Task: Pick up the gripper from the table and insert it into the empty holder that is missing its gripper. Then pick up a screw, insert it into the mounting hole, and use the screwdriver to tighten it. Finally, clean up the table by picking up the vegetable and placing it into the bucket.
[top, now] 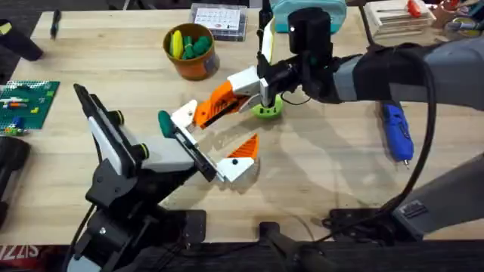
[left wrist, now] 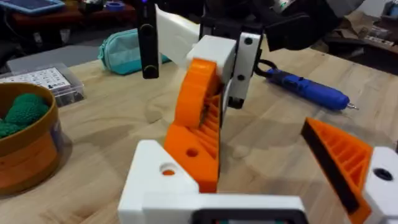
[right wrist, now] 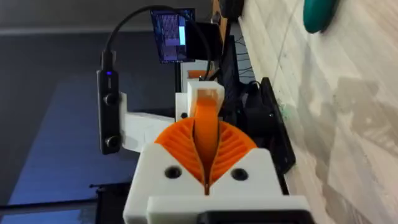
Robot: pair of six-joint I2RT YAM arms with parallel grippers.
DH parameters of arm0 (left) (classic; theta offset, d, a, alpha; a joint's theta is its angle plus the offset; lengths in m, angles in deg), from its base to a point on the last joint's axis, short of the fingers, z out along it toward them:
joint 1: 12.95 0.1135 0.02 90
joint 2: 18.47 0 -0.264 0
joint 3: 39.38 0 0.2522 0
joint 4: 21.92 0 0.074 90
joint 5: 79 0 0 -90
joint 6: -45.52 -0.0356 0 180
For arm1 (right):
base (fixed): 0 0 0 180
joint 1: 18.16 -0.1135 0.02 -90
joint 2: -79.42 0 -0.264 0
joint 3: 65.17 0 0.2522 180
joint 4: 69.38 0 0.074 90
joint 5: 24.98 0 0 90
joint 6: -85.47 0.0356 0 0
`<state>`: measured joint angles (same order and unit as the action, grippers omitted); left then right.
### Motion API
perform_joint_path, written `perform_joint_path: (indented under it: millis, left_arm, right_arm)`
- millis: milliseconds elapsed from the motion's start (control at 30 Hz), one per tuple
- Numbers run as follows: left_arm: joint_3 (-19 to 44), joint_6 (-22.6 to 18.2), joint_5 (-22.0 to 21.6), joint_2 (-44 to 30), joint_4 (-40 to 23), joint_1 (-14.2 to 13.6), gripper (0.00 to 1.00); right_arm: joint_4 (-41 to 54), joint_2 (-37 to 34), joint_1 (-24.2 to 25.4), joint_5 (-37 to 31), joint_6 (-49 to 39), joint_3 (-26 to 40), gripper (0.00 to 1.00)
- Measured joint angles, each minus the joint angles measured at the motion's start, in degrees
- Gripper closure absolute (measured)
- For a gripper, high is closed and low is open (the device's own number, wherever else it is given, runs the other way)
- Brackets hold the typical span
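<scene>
Your right gripper is clenched on the orange finger, mid-desk, right at the holder. It's hard, light plastic; keep hold there. Your left gripper is open.

A robotics lab or maker's workshop: a pale wooden surface carries a clear compartment box of small parts, a green building-brick board, a blue electric screwdriver and printed orange-and-white spare parts, with cables and cluttered benches beyond.
</scene>
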<state>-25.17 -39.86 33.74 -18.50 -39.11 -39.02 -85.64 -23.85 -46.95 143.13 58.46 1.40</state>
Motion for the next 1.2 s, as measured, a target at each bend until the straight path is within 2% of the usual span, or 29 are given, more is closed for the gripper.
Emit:
perform_joint_path:
  millis: [333,733,1200]
  left_arm:
    - [0.00,0.16,-0.10,0.00,0.00,0.05,0.013]
    - [0.00,1.05,-2.23,0.00,-0.16,0.52,0.012]
    - [0.00,1.03,-2.40,0.00,-0.14,0.50,0.013]
  right_arm:
    - [-0.24,0.00,-0.68,-1.63,1.90,0.12,0.981]
    - [-0.46,0.01,-2.66,-5.67,2.40,0.67,0.978]
    - [-0.39,0.00,-2.76,-5.07,-3.24,0.69,0.980]
